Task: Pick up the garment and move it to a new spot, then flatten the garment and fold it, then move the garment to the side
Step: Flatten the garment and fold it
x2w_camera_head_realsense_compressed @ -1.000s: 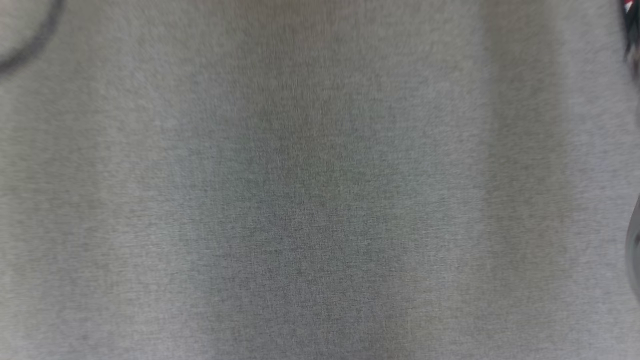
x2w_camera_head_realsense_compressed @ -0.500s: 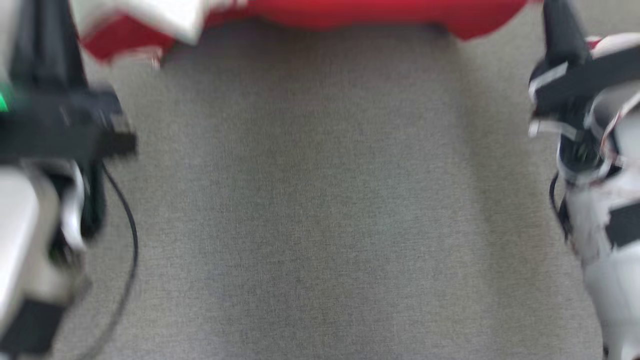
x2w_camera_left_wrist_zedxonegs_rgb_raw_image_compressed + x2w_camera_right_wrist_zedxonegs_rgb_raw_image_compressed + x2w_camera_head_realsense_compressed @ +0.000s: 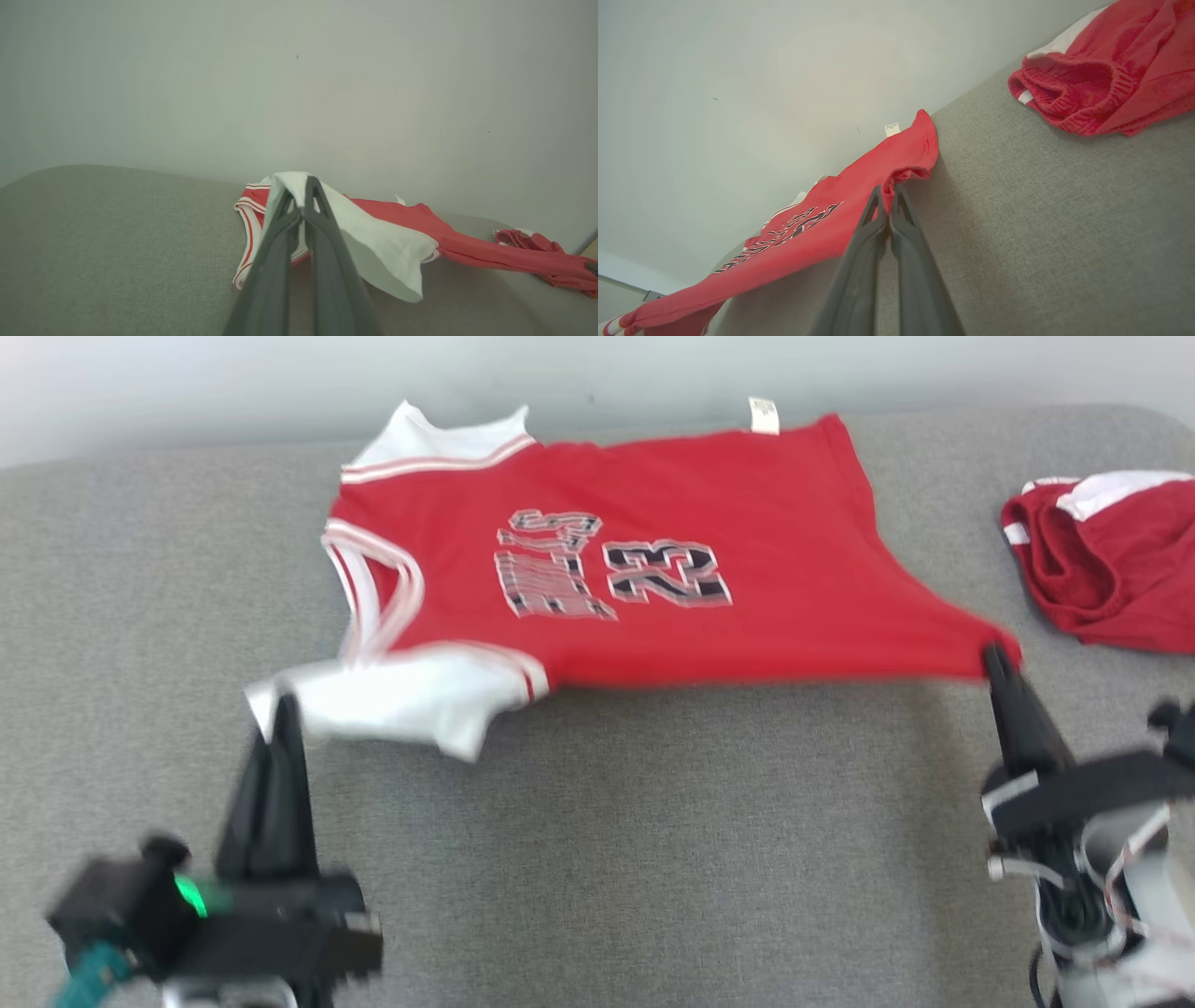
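Note:
The garment [image 3: 653, 523] is a red jersey with white sleeves and a dark number print. It is stretched across the grey cushioned surface [image 3: 653, 859], its far edge against the wall. My left gripper [image 3: 283, 707] is shut on the white sleeve at the near left, and the left wrist view shows that sleeve [image 3: 387, 242] draped over the gripper's tips [image 3: 308, 184]. My right gripper [image 3: 995, 658] is shut on the red hem corner at the near right. In the right wrist view the cloth [image 3: 822, 228] bunches at the closed tips [image 3: 887, 192]. The near edge hangs taut between both grippers.
A second red and white piece of clothing [image 3: 1111, 569] lies crumpled at the far right, also seen in the right wrist view [image 3: 1101, 79]. A pale wall [image 3: 597, 364] runs along the back of the grey surface. Bare grey fabric lies between my arms.
The head camera has tilted up: first only grey fabric showed, then both grippers with the garment's edge at the top, now the whole jersey. Both grippers stay shut.

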Motion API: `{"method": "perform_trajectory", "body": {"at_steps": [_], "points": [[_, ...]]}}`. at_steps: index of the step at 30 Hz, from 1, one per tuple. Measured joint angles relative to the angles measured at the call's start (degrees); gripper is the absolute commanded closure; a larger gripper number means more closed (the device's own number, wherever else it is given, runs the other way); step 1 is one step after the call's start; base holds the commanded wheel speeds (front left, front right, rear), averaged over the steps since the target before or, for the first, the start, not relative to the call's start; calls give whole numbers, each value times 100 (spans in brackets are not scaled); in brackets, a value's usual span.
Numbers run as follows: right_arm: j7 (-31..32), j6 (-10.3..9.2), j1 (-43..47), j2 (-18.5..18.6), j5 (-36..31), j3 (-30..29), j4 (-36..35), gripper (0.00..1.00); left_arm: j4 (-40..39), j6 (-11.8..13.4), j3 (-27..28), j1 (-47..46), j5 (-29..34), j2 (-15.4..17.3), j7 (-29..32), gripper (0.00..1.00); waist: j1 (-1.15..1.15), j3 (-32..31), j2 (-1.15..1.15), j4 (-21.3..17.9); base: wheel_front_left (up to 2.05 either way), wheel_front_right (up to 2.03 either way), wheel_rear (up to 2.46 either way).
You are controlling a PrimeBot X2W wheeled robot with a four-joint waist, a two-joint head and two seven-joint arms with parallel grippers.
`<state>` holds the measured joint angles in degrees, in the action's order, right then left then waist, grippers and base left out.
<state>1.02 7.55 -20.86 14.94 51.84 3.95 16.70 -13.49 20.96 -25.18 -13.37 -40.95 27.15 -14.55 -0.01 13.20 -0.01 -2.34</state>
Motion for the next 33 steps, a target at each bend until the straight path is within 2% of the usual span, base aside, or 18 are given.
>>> {"method": "perform_trajectory", "body": {"at_steps": [3, 8, 14, 18, 26, 33], "points": [[54, 0, 481, -44, -8, -135, -116, 100, 42, 16, 26, 568, -86, -208, -27, 100, 1, -111, 0, 32, 0, 0, 0], [157, 0, 1185, -172, -120, -354, -233, 100, 220, -136, 22, 1382, -86, -493, -34, 100, 0, -341, 0, 101, 0, 0, 0], [307, 0, 1889, -343, -336, -620, -367, 100, 445, -388, 79, 1971, -4, -855, -43, 100, 0, -585, 0, 233, 0, 0, 0], [463, 0, 2348, -447, -524, -832, -489, 100, 514, -442, 116, 2291, 82, -1026, -47, 100, 0, -723, 1, 327, 0, 0, 0], [765, 0, 2949, -635, -808, -1404, -732, 100, 770, -693, 79, 2666, 164, -1126, -48, 100, 0, -784, 1, 489, 0, 0, 0], [964, 0, 2842, -878, -949, -1418, -896, 100, 923, -893, 85, 2392, 307, -1114, -47, 100, 1, -636, 1, 448, 0, 0, 0]]}}
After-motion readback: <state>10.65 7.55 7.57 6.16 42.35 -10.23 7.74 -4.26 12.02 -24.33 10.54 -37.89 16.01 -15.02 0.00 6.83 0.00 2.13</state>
